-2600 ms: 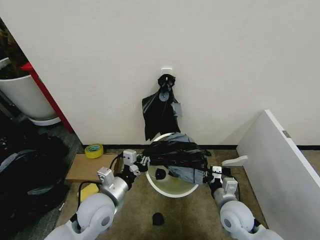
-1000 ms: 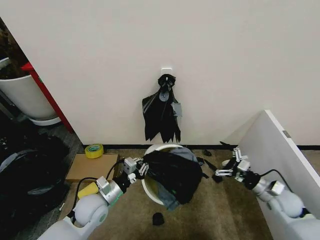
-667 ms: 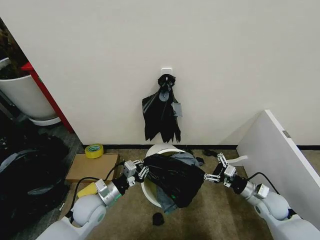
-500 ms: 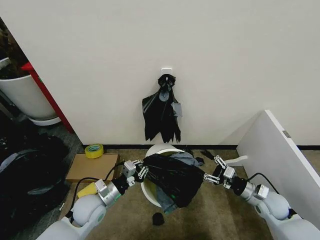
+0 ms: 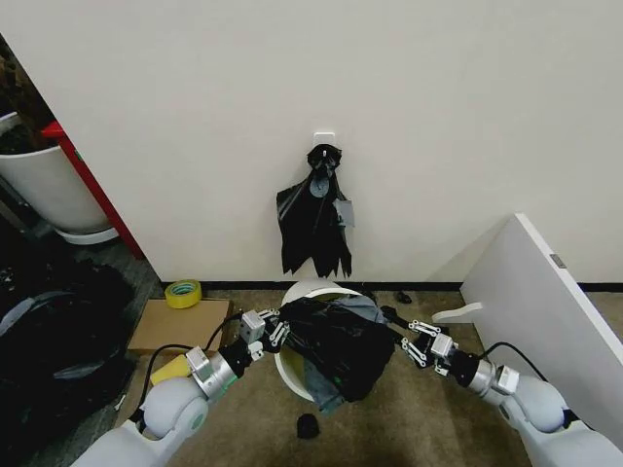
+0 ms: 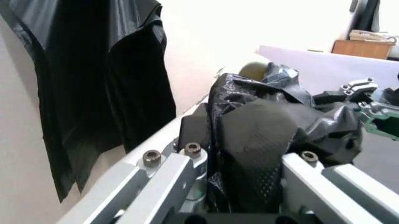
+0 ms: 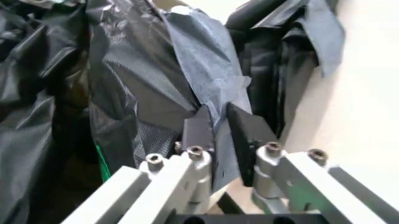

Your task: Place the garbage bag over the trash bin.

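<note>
A knotted bunch of black plastic [image 5: 313, 219] with a grey tag hung on the wall, straight above the cardboard-strewn floor. Left of that bunch, a yellow tape roll [image 5: 182, 293] lay beside flat cardboard [image 5: 175, 324], and farther left stood a white planter pot [image 5: 47, 190]. Right of the bunch leaned a white board [image 5: 545, 326].

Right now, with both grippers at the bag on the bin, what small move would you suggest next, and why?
Probably draw the right gripper outward and down. It is still closing on the bag's edge, while the left gripper pinches the garbage bag, which lies bunched across the trash bin. The near-left rim is bare, so the bag's mouth needs spreading over the edge.
</note>
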`<state>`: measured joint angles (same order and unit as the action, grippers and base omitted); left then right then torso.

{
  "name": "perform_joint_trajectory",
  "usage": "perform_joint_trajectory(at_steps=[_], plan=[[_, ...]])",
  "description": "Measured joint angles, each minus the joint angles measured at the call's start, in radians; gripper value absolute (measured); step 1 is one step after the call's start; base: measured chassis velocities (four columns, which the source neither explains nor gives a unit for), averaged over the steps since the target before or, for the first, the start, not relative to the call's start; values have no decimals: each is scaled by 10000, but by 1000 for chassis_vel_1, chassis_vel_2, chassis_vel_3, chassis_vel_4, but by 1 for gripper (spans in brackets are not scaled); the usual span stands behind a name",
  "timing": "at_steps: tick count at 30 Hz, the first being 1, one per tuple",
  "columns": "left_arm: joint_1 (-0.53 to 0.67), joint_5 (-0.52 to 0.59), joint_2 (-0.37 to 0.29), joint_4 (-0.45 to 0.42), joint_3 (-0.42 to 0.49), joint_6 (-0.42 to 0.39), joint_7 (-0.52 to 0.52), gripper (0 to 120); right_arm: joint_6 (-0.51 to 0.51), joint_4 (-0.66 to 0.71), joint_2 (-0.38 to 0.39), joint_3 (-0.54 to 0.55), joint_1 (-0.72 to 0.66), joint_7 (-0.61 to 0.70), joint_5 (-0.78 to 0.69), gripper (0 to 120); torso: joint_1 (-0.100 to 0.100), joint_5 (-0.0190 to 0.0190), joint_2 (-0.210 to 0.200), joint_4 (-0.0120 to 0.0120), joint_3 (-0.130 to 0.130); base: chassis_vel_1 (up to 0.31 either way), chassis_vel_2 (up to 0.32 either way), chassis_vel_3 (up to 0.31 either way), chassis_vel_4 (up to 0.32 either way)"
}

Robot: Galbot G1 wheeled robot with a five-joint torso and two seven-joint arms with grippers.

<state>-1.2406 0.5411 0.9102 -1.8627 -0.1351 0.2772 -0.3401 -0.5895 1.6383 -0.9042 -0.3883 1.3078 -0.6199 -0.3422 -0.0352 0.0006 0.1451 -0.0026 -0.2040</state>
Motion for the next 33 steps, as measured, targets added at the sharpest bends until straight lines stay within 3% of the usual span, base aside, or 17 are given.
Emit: perform_joint_trajectory(at_steps=[3,16,21,27,33], plan=[[-13,5,7,0,-6,-2,-4,5,6,29,3,20,2,113,-12,0,0,0,0,1,0,0,0,0,0],[-87,-151,25,55,20,-13,-181,5,-137,257,-2,290,-70,-587,-1820,0,0,0,0,-1,0,0,0,0,0],[-221,-438,-8,102,133,37,-804,5,-137,185,-145,650,-397,-467,-2677,0,0,0,0,0,0,0,0,0,0],[-195,-445,16,150,87,209,-1667,5,124,-320,-408,741,-758,388,-1822,0,0,0,0,0,0,0,0,0,0],[-61,-69,27,151,-238,303,-1787,5,176,-1469,-441,610,-1067,856,-627,0,0,1,0,0,0,0,0,0,0]])
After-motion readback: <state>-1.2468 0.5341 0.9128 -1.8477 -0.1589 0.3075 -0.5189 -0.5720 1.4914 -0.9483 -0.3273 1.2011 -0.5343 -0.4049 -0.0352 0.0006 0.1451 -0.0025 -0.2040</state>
